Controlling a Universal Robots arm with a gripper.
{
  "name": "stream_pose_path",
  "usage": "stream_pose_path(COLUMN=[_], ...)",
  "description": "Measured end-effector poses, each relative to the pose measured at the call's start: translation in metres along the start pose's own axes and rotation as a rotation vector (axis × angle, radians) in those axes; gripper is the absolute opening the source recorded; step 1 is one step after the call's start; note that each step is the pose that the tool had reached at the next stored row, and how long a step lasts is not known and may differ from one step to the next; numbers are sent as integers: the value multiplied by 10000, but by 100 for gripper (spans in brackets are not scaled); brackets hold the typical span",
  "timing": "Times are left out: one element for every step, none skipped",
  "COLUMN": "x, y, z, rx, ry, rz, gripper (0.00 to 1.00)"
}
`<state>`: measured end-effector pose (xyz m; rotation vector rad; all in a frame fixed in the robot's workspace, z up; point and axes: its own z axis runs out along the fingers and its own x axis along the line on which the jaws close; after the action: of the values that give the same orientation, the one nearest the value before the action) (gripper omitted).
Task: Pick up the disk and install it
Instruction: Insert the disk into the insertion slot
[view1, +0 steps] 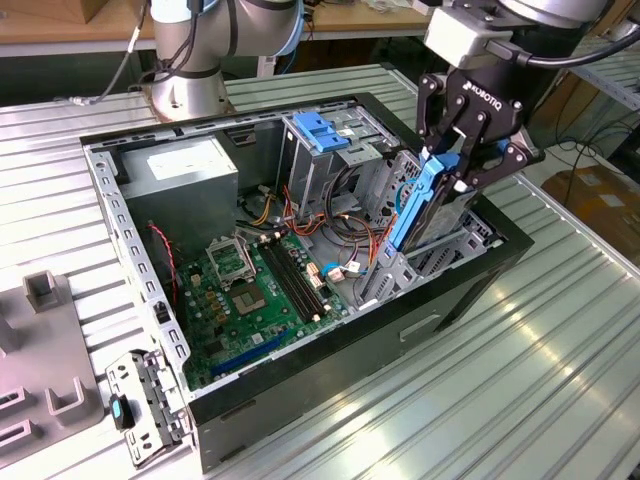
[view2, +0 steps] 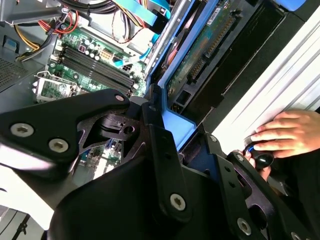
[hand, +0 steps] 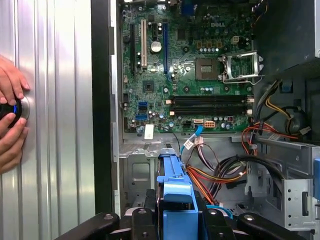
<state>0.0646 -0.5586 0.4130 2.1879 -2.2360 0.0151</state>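
In the exterior view the gripper (view1: 468, 160) hangs over the open computer case (view1: 300, 395) at the exterior view's right side, its fingers clamped narrowly on the upper end of the disk (view1: 418, 205). The disk hangs below the gripper, on edge and tilted, its lower end down among the metal bays just inside the case wall; whether that end touches a bay is hard to make out. A long blue plastic rail runs along the disk's facing edge, with grey metal behind it. The case lies on a ribbed metal table (view1: 520, 380) and holds a green motherboard (view1: 250, 290), a grey power-supply box (view1: 185, 175) in the far corner, a metal drive cage (view1: 325, 140) with a blue top, and coloured cables (view1: 340, 235) between cage and board. In the second wrist view the gripper (view2: 177, 127) grips the blue rail end of the disk (view2: 210, 45), whose green circuit-board underside faces the camera, and a person's hand (view2: 287, 132) rests on a dark knob (view2: 260, 160) on the table. In the first wrist view the disk (hand: 175, 192) stands between the black fingers (hand: 145, 220) above the motherboard (hand: 190, 75) and cables (hand: 220, 175), while one hand (hand: 9, 82) and a second hand (hand: 10, 142) cup a round knob (hand: 14, 107) with a blue light
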Motion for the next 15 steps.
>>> stream_pose_path(x=[-1, -1, -1, -1, -1, -1, -1, -1, -1, -1, -1, -1, -1, -1, -1], y=[0, 0, 0, 0, 0, 0, -1, 0, 0, 0, -1, -1, -1, -1, -1], z=[29, 49, 64, 81, 94, 114, 130, 148, 165, 184, 200, 221, 234, 251, 266], rx=[-1, -2, -3, -4, -5, -7, -10, -12, -13, -14, -16, -17, -19, -20, -22], ry=[0, 0, 1, -1, 0, 0, 1, 2, 1, 1, 0, 0, 0, 0, 1], rz=[0, 0, 0, 0, 0, -1, -1, 0, -1, -1, -1, -1, -1, 0, -1], gripper=[37, 37, 37, 37, 37, 37, 37, 37, 37, 37, 37, 37, 37, 37, 37])
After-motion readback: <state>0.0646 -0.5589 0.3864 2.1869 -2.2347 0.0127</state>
